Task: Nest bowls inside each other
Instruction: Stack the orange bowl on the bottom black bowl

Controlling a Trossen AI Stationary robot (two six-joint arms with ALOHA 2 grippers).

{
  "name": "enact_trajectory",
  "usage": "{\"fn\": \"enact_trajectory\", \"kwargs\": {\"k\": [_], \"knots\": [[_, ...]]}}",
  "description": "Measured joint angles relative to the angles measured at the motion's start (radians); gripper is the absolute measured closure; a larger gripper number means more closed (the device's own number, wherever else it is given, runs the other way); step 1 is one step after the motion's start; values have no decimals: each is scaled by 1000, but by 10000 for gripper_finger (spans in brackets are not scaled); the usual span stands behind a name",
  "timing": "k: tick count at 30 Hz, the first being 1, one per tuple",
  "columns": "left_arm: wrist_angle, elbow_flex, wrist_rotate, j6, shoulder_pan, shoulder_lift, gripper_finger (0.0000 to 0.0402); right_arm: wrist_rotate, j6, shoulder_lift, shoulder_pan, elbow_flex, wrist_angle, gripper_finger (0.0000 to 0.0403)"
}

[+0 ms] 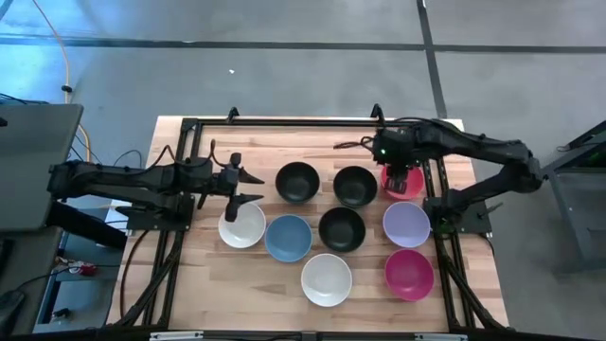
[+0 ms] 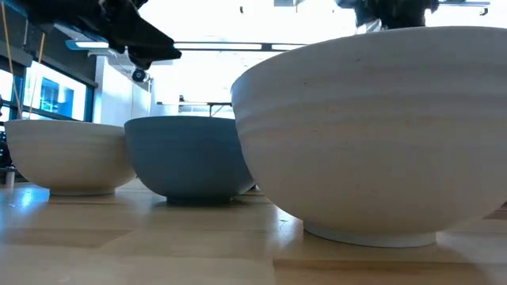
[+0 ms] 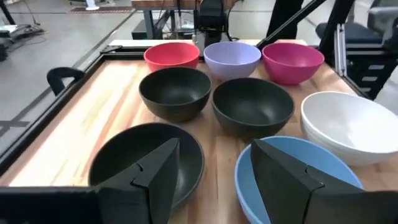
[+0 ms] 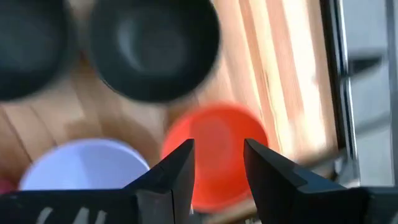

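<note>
All nine bowls are lying apart on the table [image 1: 189, 284], so no nesting is done yet and the whole task is remaining. The right gripper [image 1: 405, 178] is hovering with released, empty fingers over the red bowl [image 1: 390, 180] at the far right corner, beside the lavender bowl [image 1: 406, 224]. The left gripper [image 1: 248, 187] is waiting, also released and empty, just above the white bowl [image 1: 241, 225] on the left side, near a black bowl [image 1: 297, 182].
</note>
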Motion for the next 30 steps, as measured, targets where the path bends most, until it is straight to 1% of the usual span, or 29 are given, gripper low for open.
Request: {"fn": "enact_trajectory", "kwargs": {"k": [4,9,14,18,22,25,30], "knots": [[-97,29,-7,3,0,1,213,21,27,-2,-99,-29,-69,272],[-152,30,-6,1,0,-22,213,15,4,-88,-200,-84,-35,272],[-160,30,-5,-1,0,-43,213,-64,-9,-209,-318,-157,36,272],[-158,30,-4,5,0,-55,213,-107,39,-265,-400,-213,55,272],[-146,30,-5,-2,0,-59,213,-101,86,-270,-461,-268,56,272],[-140,30,-6,-7,0,-59,213,-66,116,-257,-504,-309,74,272],[-115,30,-4,-14,0,-59,213,-69,109,-232,-580,-378,126,272]]}}
